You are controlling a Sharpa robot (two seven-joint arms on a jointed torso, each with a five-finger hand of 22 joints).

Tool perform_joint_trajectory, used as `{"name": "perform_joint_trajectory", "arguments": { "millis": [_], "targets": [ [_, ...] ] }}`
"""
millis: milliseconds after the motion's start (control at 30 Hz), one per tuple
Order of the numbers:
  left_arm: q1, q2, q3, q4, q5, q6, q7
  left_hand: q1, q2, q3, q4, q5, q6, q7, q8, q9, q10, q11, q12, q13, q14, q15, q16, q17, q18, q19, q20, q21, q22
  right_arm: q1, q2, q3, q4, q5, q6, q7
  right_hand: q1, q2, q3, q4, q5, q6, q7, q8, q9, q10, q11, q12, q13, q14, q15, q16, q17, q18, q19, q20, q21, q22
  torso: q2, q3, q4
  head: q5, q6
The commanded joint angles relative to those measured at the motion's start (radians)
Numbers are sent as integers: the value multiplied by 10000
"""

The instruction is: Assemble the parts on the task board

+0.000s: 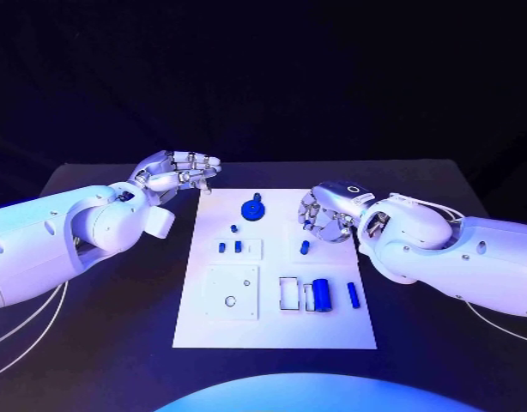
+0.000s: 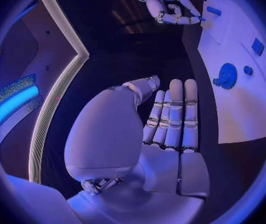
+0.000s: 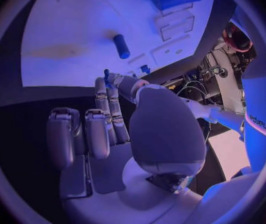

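Note:
The white task board (image 1: 215, 330) lies in the middle of the black table. On it are a round blue part (image 1: 254, 209), small blue pegs (image 1: 230, 246), one peg alone (image 1: 305, 247), a thick blue cylinder (image 1: 322, 294) and a thin blue bar (image 1: 353, 293). My right hand (image 1: 325, 215) hovers over the board's right side, just above the lone peg (image 3: 122, 46). Its thumb and a finger pinch a small blue part (image 3: 107, 76), and two other fingers are curled in. My left hand (image 1: 177, 176) is beside the board's far left corner, fingers (image 2: 173, 114) straight and holding nothing.
White square inserts (image 1: 232, 292) and narrow frames (image 1: 288, 293) sit in the board's near half. Black table (image 1: 103, 318) stretches on both sides of the board. My two forearms lie over the table's left and right flanks.

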State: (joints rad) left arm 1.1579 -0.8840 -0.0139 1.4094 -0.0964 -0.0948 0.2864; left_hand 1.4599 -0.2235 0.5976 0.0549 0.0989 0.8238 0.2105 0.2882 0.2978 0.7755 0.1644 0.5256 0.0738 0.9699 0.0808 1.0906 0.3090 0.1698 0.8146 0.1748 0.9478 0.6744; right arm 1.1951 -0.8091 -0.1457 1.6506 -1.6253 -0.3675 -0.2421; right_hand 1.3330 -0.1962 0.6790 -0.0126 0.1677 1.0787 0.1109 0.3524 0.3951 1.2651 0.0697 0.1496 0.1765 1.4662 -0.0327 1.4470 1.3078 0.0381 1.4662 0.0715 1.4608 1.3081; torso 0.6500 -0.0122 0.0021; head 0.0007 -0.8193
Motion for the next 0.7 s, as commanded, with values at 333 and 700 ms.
{"name": "perform_joint_trajectory", "arguments": {
  "millis": [333,700],
  "targets": [
    [9,141,10,-20,15,-19,126,-46,14,-26,-71,42,-60,179,-69,-15,-100,23,-55,-12,-38,31,-41,-14,135,-58,3,29,15,-179,807,5,785,109,-130,394,-31,72,10,-61,21,57,-33,34,25,435,-343,8,3,540,-63,-3,27,-134,701,-68,-4,2140,-44,-28,25,654,-108],
    [10,273,9,-24,26,-126,108,-46,17,-26,-81,44,-70,182,-73,-16,-109,25,-55,-14,-39,33,-44,-16,135,-61,6,30,16,-674,1474,-44,605,81,-37,514,-32,75,19,-68,26,50,-29,31,29,435,-341,0,3,535,-64,-14,3,-127,691,-70,-35,2127,-42,-37,40,979,-163]
  ]
}}
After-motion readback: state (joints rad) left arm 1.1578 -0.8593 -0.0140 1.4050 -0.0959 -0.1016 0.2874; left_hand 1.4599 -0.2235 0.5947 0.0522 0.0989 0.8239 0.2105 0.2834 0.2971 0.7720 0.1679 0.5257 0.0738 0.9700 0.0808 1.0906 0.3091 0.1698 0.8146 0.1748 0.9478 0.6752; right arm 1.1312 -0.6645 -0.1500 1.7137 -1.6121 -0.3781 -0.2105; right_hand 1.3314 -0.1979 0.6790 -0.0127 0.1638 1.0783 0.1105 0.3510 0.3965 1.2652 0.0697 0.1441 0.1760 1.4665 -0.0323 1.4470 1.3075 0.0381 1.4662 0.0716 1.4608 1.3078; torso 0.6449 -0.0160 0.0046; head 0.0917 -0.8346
